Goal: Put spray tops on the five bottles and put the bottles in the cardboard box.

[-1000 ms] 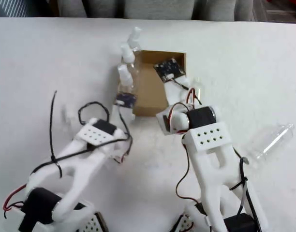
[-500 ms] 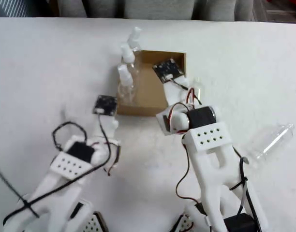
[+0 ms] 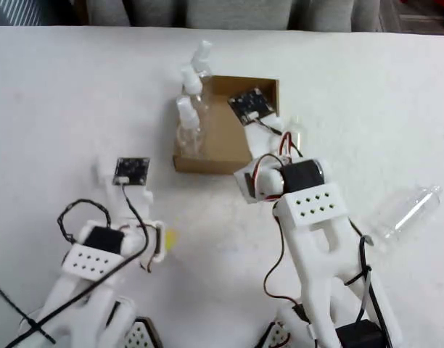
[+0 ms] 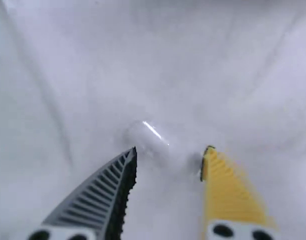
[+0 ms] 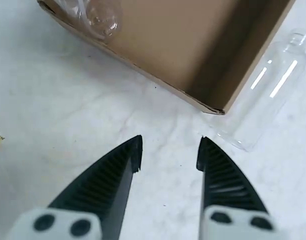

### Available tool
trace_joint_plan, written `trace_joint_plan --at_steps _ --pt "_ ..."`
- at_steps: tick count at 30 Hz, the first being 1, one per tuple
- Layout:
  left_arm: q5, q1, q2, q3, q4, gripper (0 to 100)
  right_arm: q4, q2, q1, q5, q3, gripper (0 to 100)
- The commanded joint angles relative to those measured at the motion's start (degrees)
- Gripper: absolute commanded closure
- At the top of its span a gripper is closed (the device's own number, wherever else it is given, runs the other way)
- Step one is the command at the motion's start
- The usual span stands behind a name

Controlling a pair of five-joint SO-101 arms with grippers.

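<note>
The left hand [image 4: 170, 152] hangs released over the white counter [image 4: 68, 60], straddling a small pale cylindrical piece [image 4: 147, 135], probably a spray top, as if lined up for a pick. The right hand [image 5: 168, 145], also released, sits at the brown cardboard box [image 5: 193, 55], near an uncapped clear plastic bottle [image 5: 268, 90] that likely needs that top; three capped bottles [image 3: 187, 123] stand in the box along one wall

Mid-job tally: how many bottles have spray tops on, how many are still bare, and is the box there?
Bottles with spray tops: 3
Bottles without tops: 2
Cardboard box: 1
Total: 6
</note>
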Motion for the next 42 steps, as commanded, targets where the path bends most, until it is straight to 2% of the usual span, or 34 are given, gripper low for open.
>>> trace_joint_plan --at_steps 1,9,13,16,23,27,33,42 --pt "-2.7 -0.5 4.9 0.3 -5.1 83 -1.0 -1.5 0.5 0.5 -0.7 84.0" --pt "-1.0 6.1 14.5 -5.0 -6.2 84 -1.0 -1.5 0.5 0.5 -0.7 84.0" --pt "3.3 8.2 13.7 -8.5 -6.2 99 -0.9 -2.0 1.2 0.5 -0.7 84.0" --pt "5.1 8.3 12.8 -11.2 -6.2 94 -0.9 -2.1 4.4 0.5 -1.1 84.0" --pt "7.6 7.8 13.0 -10.5 -9.9 98 -1.7 -1.5 12.8 -0.4 -1.4 84.0" --pt "7.6 7.8 13.0 -7.0 -14.5 98 -3.6 -1.4 16.9 -5.7 -1.7 84.0" --pt "7.6 4.8 13.0 -5.5 -17.1 98 -7.2 1.5 17.1 -9.4 -1.9 84.0" --pt "7.5 2.8 13.1 -5.5 -16.8 98 -9.9 19.7 18.1 -9.2 -14.3 83.6"
